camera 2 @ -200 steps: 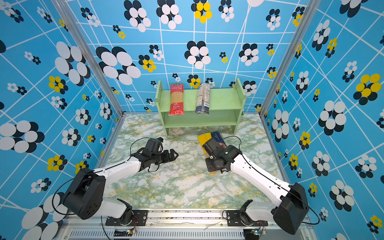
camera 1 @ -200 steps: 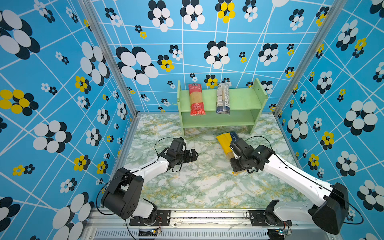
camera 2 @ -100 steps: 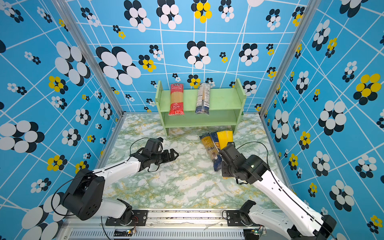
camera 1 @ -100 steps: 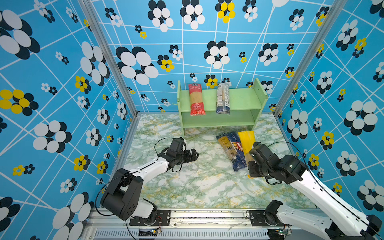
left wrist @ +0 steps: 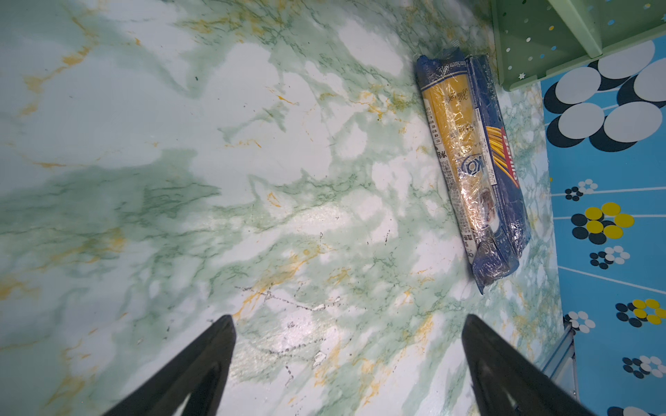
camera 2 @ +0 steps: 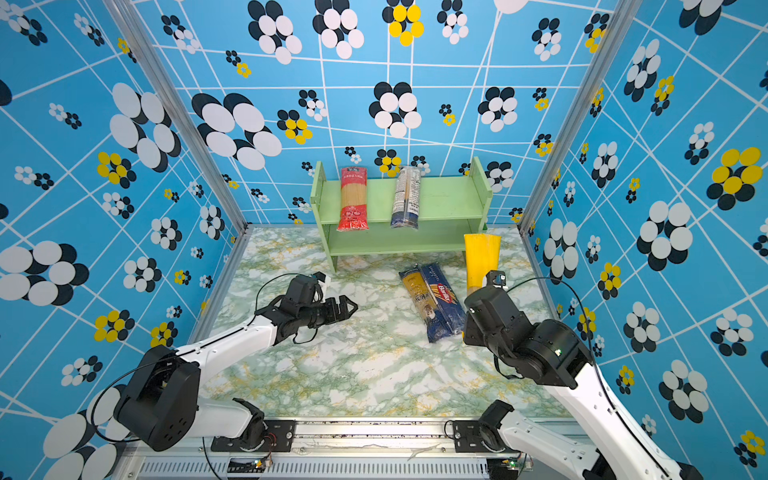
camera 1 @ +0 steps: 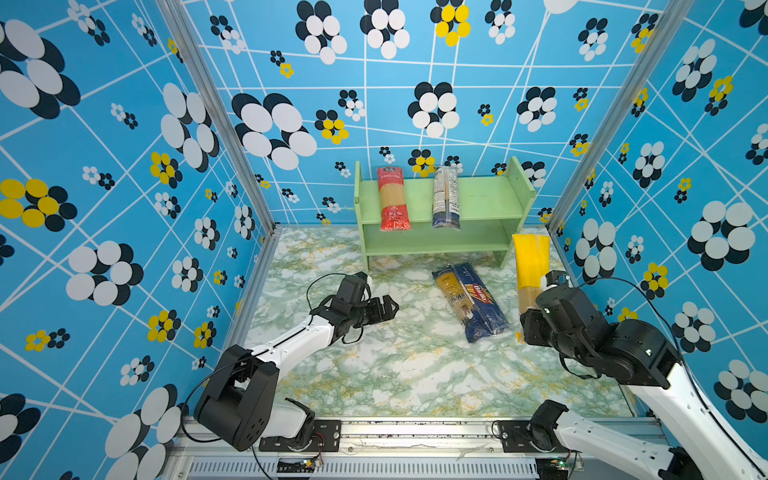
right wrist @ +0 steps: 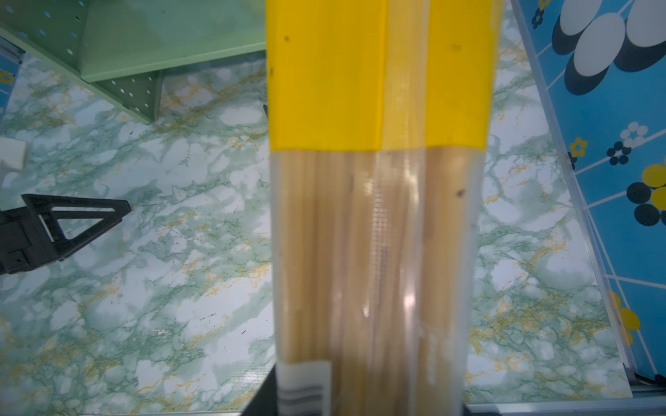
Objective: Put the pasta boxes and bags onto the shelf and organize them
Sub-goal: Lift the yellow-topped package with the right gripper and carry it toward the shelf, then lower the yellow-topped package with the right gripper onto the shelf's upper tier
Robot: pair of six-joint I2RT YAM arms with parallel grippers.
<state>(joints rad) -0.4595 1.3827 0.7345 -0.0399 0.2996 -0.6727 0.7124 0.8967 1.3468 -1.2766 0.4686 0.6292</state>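
right claw [right wrist: 364, 405] grips the yellow-topped bag [camera 1: 530, 266], held over the worktop [camera 1: 415, 370] near the right end of the shelf [camera 1: 484, 199]. left claw [camera 1: 390, 307] gapes wide, empty. blue box [camera 1: 484, 305] and blue-ended bag [camera 1: 453, 297] lie side by side.

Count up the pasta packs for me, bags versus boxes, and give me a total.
Bags: 4 (red-ended bag, clear bag, yellow-topped bag, blue-ended bag)
Boxes: 1 (Barilla box)
Total: 5
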